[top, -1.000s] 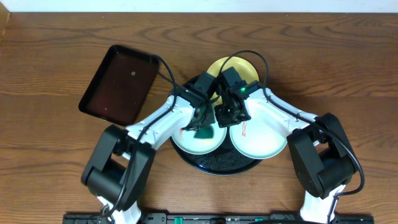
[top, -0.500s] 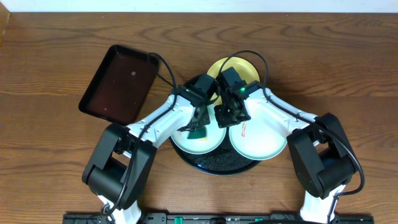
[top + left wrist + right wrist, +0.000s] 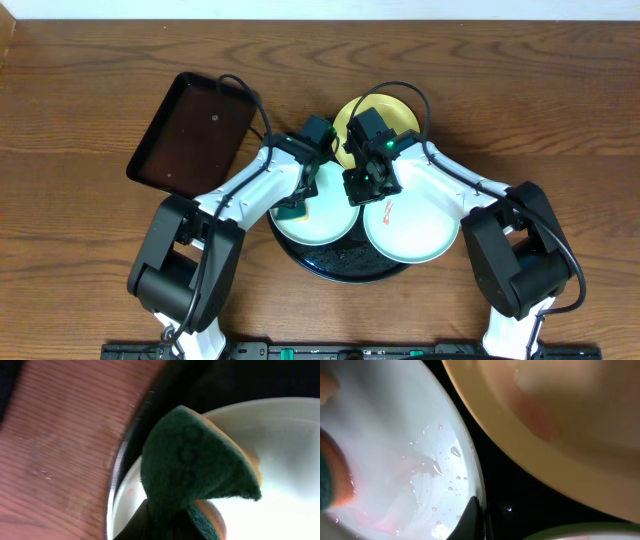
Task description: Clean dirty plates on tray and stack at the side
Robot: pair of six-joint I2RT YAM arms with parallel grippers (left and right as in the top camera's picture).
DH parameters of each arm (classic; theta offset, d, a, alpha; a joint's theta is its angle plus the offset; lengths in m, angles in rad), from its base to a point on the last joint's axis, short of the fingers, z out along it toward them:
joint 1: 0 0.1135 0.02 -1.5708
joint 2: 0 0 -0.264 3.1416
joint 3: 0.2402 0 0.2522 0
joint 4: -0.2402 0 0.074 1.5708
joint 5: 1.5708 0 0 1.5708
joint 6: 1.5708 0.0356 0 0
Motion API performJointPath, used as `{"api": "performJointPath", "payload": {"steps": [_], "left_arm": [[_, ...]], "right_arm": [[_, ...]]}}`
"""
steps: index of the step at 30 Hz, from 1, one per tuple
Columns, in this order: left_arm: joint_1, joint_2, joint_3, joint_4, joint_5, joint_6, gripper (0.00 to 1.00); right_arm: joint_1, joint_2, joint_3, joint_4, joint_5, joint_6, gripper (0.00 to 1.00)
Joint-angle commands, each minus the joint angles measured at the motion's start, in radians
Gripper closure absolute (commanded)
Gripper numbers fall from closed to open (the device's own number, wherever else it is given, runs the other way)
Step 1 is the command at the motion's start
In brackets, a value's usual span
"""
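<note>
On the wooden table, seen from overhead, a round glossy black tray is sitting near the middle, carrying three small plates. A pale yellow plate is lying at the far side of the tray. A mint-white plate is lying at the near left, and a second mint-white plate is lying at the near right, showing a red-orange smear close to its far left rim. The left fingers are reaching over the left edge of the left mint-white plate and are clenching a folded green sponge. Its orange backing is peeking out, and the sponge is lying over that plate's rim beside the tray's wall. The right fingers are hanging low between the three plates. In the wrist view one dark tip is sitting right at the wet, droplet-covered rim of the left mint-white plate, but whether they are pinching it cannot be told. A dark rectangular tray is resting on the table at the far left, apart from the round tray
</note>
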Motion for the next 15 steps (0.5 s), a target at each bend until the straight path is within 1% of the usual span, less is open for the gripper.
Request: {"api": "performJointPath", "payload": {"steps": [1, 5, 11, 14, 15], "left_arm": [[0.060, 0.014, -0.017, -0.024, -0.231, -0.002, 0.93], [0.067, -0.022, -0.002, -0.024, -0.251, 0.002, 0.92], [0.079, -0.142, 0.003, -0.021, -0.251, 0.002, 0.92], [0.079, -0.190, 0.003, -0.021, -0.240, 0.002, 0.93], [0.079, -0.213, 0.003, -0.019, -0.203, 0.002, 0.92]], "right_arm": [[-0.002, 0.016, 0.006, -0.017, 0.064, -0.034, 0.99], [-0.002, 0.016, 0.006, -0.017, 0.064, -0.041, 0.99], [-0.002, 0.016, 0.006, -0.017, 0.064, -0.041, 0.99], [-0.002, 0.016, 0.006, -0.017, 0.064, -0.041, 0.99], [-0.002, 0.016, 0.006, -0.017, 0.064, -0.041, 0.99]]}}
